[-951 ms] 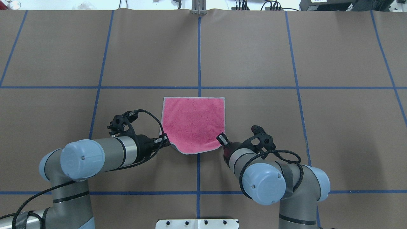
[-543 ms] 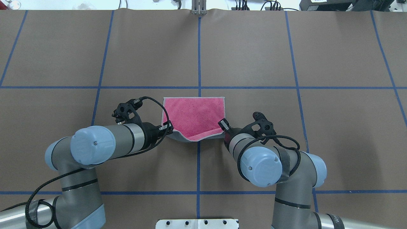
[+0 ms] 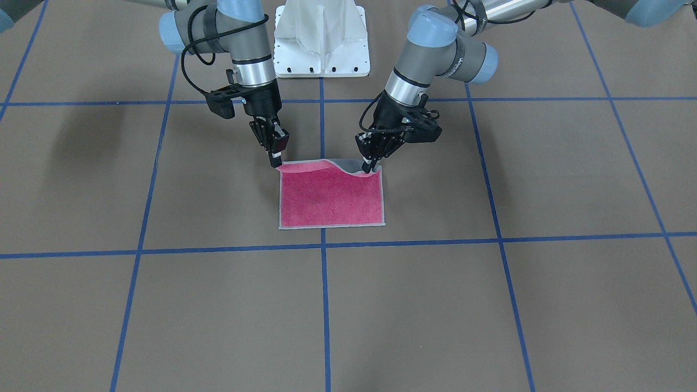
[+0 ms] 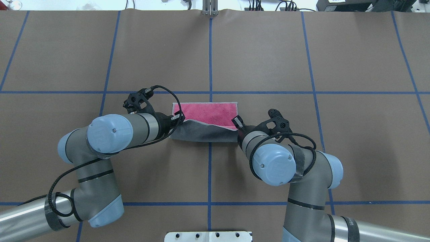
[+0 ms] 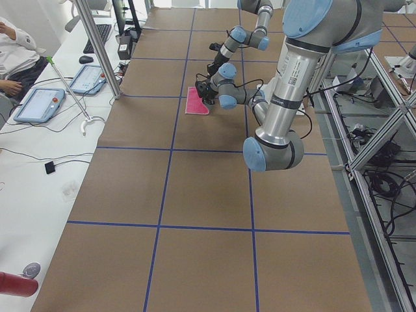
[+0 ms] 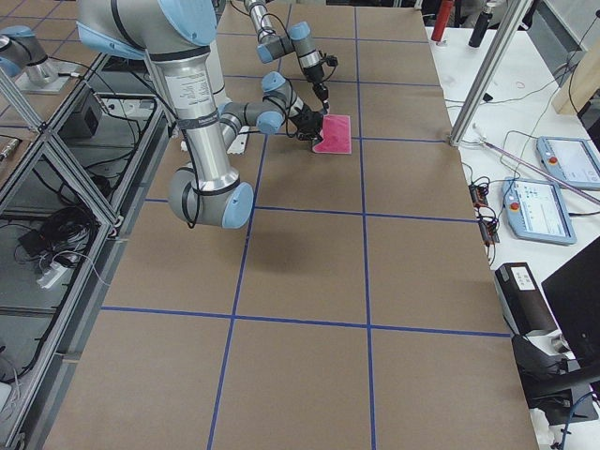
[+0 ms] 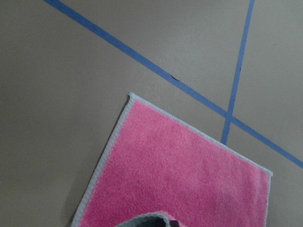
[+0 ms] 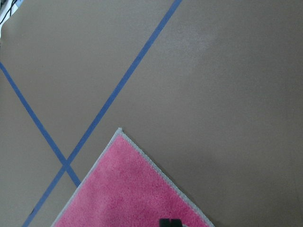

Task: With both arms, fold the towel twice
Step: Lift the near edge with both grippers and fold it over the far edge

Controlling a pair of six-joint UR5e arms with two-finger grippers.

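Observation:
The towel point(image 4: 209, 111) lies at the table's centre, pink face up, its near edge lifted so the grey underside point(image 4: 205, 131) shows. My left gripper point(image 4: 180, 117) is shut on the near-left corner. My right gripper point(image 4: 237, 122) is shut on the near-right corner. In the front-facing view the left gripper point(image 3: 369, 166) and right gripper point(image 3: 276, 161) hold the raised edge just above the pink towel point(image 3: 332, 197). The wrist views show the pink cloth point(image 7: 175, 175) point(image 8: 132, 195) below each hand, with the fingertips mostly out of frame.
Blue tape lines point(image 4: 210, 60) divide the brown table cover into squares. The white pedestal base point(image 3: 321, 38) stands at the robot's edge. A metal post point(image 4: 210, 8) is at the far edge. A person's hand and tablets point(image 5: 39, 101) are on a side desk.
Both grippers have moved away from the robot, carrying the towel's near edge up and over toward the far edge. More grey underside shows and less pink.

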